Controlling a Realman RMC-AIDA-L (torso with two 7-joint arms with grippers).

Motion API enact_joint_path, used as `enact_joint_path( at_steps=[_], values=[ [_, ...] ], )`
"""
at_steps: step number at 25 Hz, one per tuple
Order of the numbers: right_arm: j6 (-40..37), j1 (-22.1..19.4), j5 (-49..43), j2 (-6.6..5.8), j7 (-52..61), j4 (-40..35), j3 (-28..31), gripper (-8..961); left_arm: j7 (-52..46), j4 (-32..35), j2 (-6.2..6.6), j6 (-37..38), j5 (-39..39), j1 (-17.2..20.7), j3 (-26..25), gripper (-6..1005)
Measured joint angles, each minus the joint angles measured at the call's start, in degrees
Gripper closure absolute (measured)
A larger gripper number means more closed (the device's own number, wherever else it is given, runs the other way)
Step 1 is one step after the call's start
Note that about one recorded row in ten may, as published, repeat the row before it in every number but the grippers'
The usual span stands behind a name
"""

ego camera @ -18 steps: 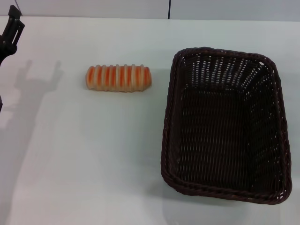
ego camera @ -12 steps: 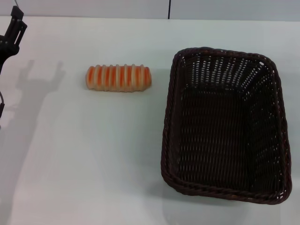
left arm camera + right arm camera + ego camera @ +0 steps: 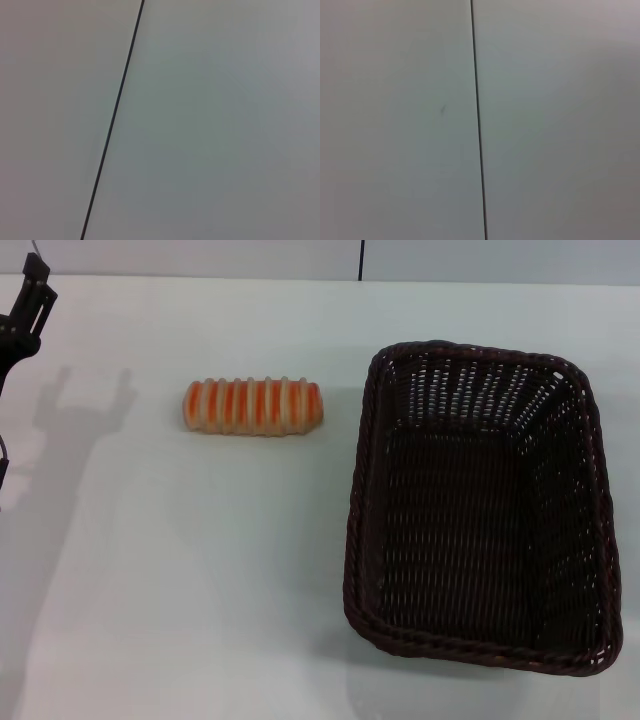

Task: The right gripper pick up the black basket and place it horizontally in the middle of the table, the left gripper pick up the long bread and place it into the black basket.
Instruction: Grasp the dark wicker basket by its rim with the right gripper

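The black basket (image 3: 482,505) stands empty on the right half of the white table (image 3: 200,570), its long side running from near to far. The long bread (image 3: 252,406), cream with orange stripes, lies crosswise on the table to the left of the basket, a short gap between them. My left gripper (image 3: 26,302) shows only partly at the far left edge, raised and well left of the bread; its shadow on the table shows two spread fingers with nothing between them. The right gripper is out of view. Both wrist views hold only a pale wall with a dark seam.
The table's far edge meets a grey wall (image 3: 300,258) with a dark vertical seam (image 3: 360,260). Bare white tabletop stretches in front of the bread and left of the basket.
The left gripper has hardly moved at the frame's edge. Bread and basket have not moved.
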Motion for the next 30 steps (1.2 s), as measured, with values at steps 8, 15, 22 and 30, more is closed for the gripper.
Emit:
enact_joint_path(
  at_steps=[8,15,22,30],
  values=[
    [2.2,-0.5,0.0,0.12,0.0,-0.6,0.0,325,0.0,0.1,0.15,-0.1,0.0,-0.8,-0.6,154],
    [8.0,-0.9,-0.7,0.11,-8.2,-3.6,-0.8,326,0.0,0.1,0.25,-1.3,0.0,-1.0,-1.4,155],
    [27.1,-12.0,-0.3,-0.21,-19.6,-29.9,-0.9,326,0.0,0.1,0.38,-2.2,0.0,-0.6,-2.2,155],
    [45.6,-19.8,10.3,-0.12,-36.1,-51.8,0.6,326,-0.1,0.1,0.48,-2.2,0.0,-0.4,-2.4,156]
  ],
)
